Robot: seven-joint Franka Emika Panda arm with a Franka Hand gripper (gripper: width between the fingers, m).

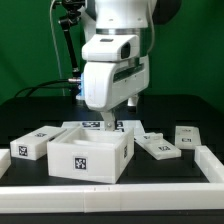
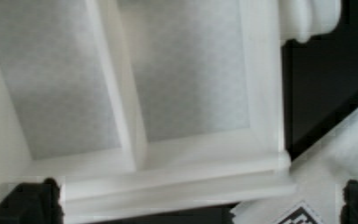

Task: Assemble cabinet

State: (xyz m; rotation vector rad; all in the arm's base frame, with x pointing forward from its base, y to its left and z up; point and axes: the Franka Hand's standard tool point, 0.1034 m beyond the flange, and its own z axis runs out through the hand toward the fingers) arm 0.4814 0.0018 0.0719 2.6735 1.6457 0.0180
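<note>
The end effector (image 1: pixel 108 122) hangs low over the rear wall of the cabinet box (image 1: pixel 90 152), pointing straight down. In the wrist view its two dark fingers (image 2: pixel 28 200) sit at opposite edges of the picture, so the jaws are spread wide with nothing clamped between them. The white rear edge of the box lies in the gap. I cannot tell whether either pad touches it. This straddling pose looks like a line-up for gripping or nudging the box.

The box stands on the black surface (image 1: pixel 160 168) near the middle, with its hollow side up. That leaves its inner divider (image 2: pixel 119 90) and both bays exposed to the wrist camera, and probably makes it easier to fit other pieces in from above.

The loose parts lie around the box, some of them close up to it:
- a flat panel (image 1: pixel 158 146) and a small block (image 1: pixel 188 135) towards the exterior view's right
- one chunky piece (image 1: pixel 30 146) towards its left

A white rail (image 1: pixel 110 190) borders the front of the surface.
</note>
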